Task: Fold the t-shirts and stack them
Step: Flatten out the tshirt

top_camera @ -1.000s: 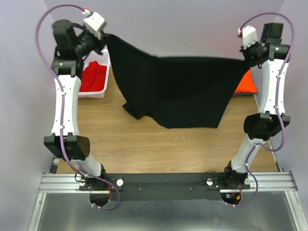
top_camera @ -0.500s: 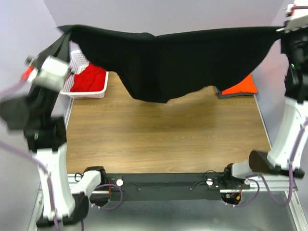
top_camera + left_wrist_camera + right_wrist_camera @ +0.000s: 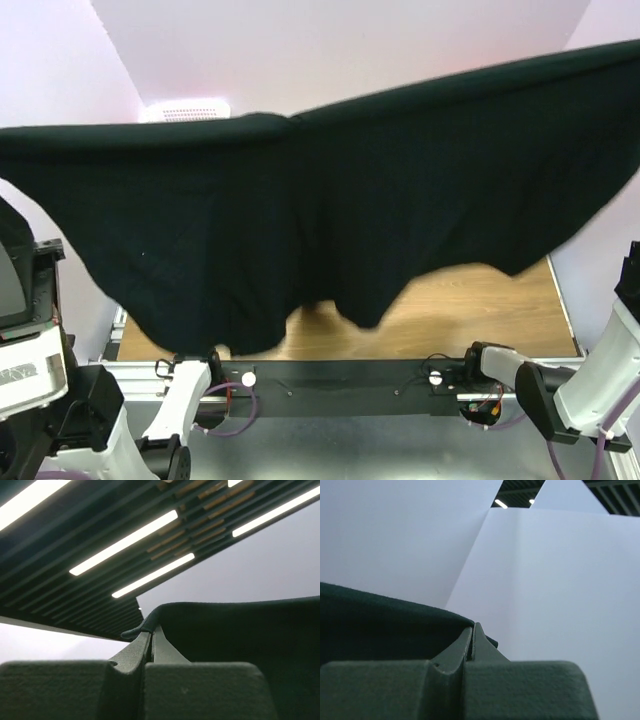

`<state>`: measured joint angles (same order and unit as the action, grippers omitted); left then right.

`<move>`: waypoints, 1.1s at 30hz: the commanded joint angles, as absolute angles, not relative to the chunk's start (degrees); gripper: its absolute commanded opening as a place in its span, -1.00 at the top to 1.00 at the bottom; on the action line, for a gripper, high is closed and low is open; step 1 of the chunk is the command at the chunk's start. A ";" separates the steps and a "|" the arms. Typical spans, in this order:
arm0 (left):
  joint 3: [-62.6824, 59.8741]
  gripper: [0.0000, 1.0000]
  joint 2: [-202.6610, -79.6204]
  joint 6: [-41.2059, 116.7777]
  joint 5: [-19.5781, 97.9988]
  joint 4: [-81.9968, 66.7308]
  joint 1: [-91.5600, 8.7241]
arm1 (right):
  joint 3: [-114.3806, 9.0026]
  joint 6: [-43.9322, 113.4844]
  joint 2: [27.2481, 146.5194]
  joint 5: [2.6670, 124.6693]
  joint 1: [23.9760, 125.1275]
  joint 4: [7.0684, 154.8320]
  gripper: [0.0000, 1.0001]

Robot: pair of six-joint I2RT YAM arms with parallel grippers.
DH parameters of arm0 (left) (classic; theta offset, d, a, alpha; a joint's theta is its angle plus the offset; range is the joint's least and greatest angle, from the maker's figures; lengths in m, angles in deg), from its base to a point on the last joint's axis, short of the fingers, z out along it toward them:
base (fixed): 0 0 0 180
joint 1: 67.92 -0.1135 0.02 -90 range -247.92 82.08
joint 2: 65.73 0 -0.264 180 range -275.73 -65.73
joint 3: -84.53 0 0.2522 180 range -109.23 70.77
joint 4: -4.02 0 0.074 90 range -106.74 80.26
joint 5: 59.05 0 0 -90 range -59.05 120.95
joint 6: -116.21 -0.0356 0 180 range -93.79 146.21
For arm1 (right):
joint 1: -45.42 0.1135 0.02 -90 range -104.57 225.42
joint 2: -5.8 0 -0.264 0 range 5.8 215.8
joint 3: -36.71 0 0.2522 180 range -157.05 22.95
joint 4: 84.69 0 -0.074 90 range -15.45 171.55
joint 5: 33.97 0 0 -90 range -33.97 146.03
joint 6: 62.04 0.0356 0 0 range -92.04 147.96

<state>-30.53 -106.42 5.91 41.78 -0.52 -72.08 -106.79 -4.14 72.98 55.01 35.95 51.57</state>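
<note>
the black t-shirt [image 3: 320,210] hung high between the two arms, close under the top camera, and blocked most of what lay beneath it. only a strip of the wooden table [image 3: 490,295] showed below its hem on the right, with the metal rail [image 3: 340,378] along the near edge. the shirt's long axis ran left to right across the whole top view. its upper edge was pulled taut and rose a little toward the right, and the loose lower edge sagged unevenly toward the near side. the rim of the white mesh basket [image 3: 185,108] peeked above the cloth at far left, its contents hidden. the left gripper [image 3: 151,632] was clamped on a rolled edge of the shirt, with ceiling lights [image 3: 125,542] behind it. the right gripper [image 3: 472,629] was pinched on the other end, against a pale wall [image 3: 545,580].
</note>
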 commanded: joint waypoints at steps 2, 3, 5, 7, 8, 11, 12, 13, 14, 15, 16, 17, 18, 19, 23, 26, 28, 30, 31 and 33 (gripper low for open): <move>-33.04 1.00 -110.55 0.11 34.36 -6.64 -72.31 | -107.31 -8.42 77.52 51.62 35.14 54.30 0.99; -32.34 1.00 -110.91 -0.33 35.42 -7.79 -72.31 | -106.70 -8.43 77.78 52.42 35.14 54.30 0.99; -29.80 1.00 -111.09 -2.09 37.18 -9.12 -72.31 | -101.88 -8.51 77.26 54.62 35.14 54.39 0.99; -24.62 1.00 -111.09 -3.67 39.82 -11.39 -72.40 | -96.88 -8.69 76.47 58.56 35.14 54.39 0.99; -22.60 1.00 -110.91 -3.85 41.91 -12.62 -72.40 | -90.85 -8.69 75.51 60.93 35.14 54.30 0.99; -13.02 1.00 -110.12 -5.43 46.76 -14.04 -72.31 | -81.85 -9.48 73.14 66.37 35.14 54.21 0.99; -8.56 1.00 -110.03 -5.26 49.21 -13.96 -72.31 | -76.77 -9.39 72.87 68.14 35.14 54.12 0.99; -6.69 1.00 -110.38 -5.61 50.54 -14.56 -72.40 | -73.85 -10.18 72.52 69.98 35.14 53.51 0.99; -5.01 1.00 -110.91 -5.70 51.85 -15.01 -72.31 | -71.47 -10.27 72.25 71.65 35.14 53.51 0.99; -3.26 1.00 -112.04 -5.09 53.17 -14.31 -72.31 | -66.93 -10.36 72.51 74.63 35.14 53.51 0.99; 0.15 1.00 -113.01 -5.69 54.23 -14.31 -72.31 | -65.05 -11.14 73.03 75.70 35.23 53.51 0.99; 1.58 1.00 -114.06 -6.13 54.85 -14.22 -72.40 | -63.29 -11.76 73.74 76.06 35.58 53.68 0.99; 2.73 1.00 -116.86 -6.05 55.81 -13.35 -72.31 | -61.45 -12.11 74.70 75.28 36.45 54.12 0.99; 4.30 1.00 -118.54 -5.53 56.34 -12.99 -72.31 | -59.08 -13.16 77.75 74.58 36.98 55.25 0.99; 4.33 1.00 -129.43 -3.77 59.07 -11.23 -71.35 | -57.74 -13.17 87.52 72.55 38.57 58.86 0.99; 0.03 1.00 -140.41 -2.28 58.20 -10.88 -69.94 | -61.58 -12.47 96.81 70.54 40.76 60.71 0.99; -4.79 1.00 -148.59 -1.40 55.83 -10.97 -68.54 | -64.84 -12.12 101.67 68.95 42.34 60.89 0.99; -10.41 1.00 -156.21 -0.25 53.90 -12.02 -68.09 | -69.85 -11.94 108.26 67.11 43.58 60.80 0.99; -12.62 1.00 -158.52 0.19 53.54 -12.72 -68.09 | -71.43 -11.94 110.11 66.49 43.93 60.89 0.99; -18.58 1.00 -164.92 1.24 52.32 -14.04 -66.53 | -76.17 -12.12 115.30 64.56 44.46 60.89 0.99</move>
